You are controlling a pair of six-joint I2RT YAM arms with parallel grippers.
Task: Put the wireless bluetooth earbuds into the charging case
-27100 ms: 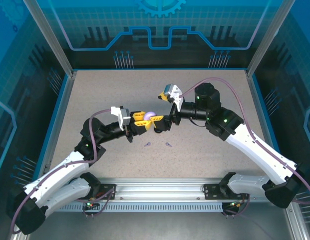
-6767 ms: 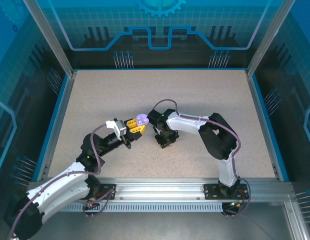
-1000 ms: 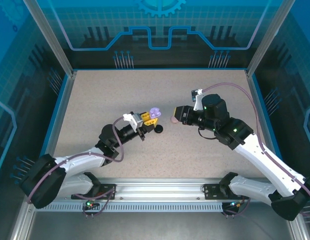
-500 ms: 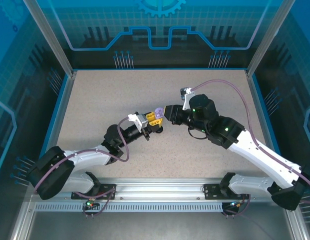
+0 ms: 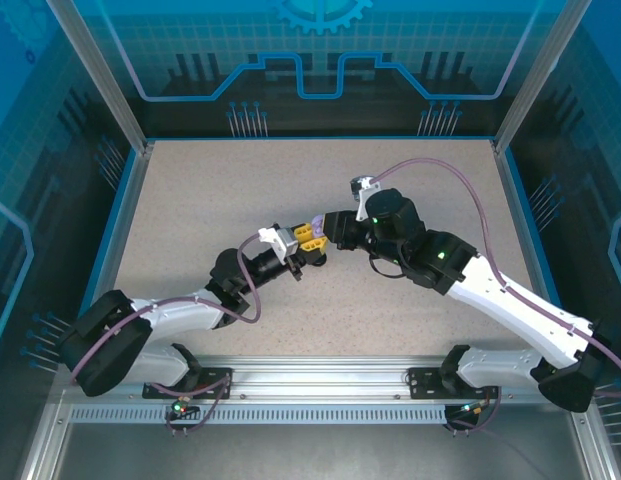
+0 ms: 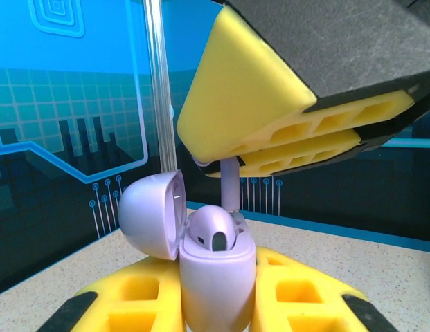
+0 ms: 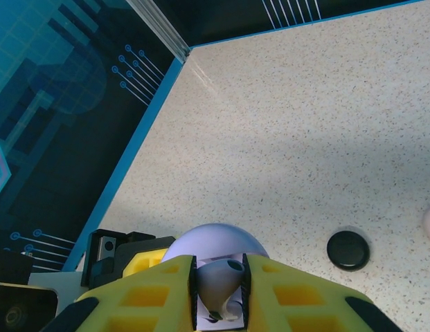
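- right gripper fingers clenched on a lavender earbud, pinched by its head, with the stem sticking out past the pads
- stem's long axis is near upright in the left wrist view, tip pointing down at the case mouth
- left gripper clamped on the lavender case, case upright between the yellow pads, mouth up
- lid hinged open, tipped off to the left in the left wrist view, clear of the stem's path
- seated earbud already in one socket; the held stem comes down just beside it, on the side away from the lid
- stem tip is hidden behind the seated bud, so I cannot tell if it has entered a socket or only hangs at the rim
- top view: both grippers meet nose to nose mid table, the right arm carrying the bud
- judgement: the coming move is a straight push along the stem axis; any tilt could jam it on the seated bud
- black disc lies on the table well apart, untouched
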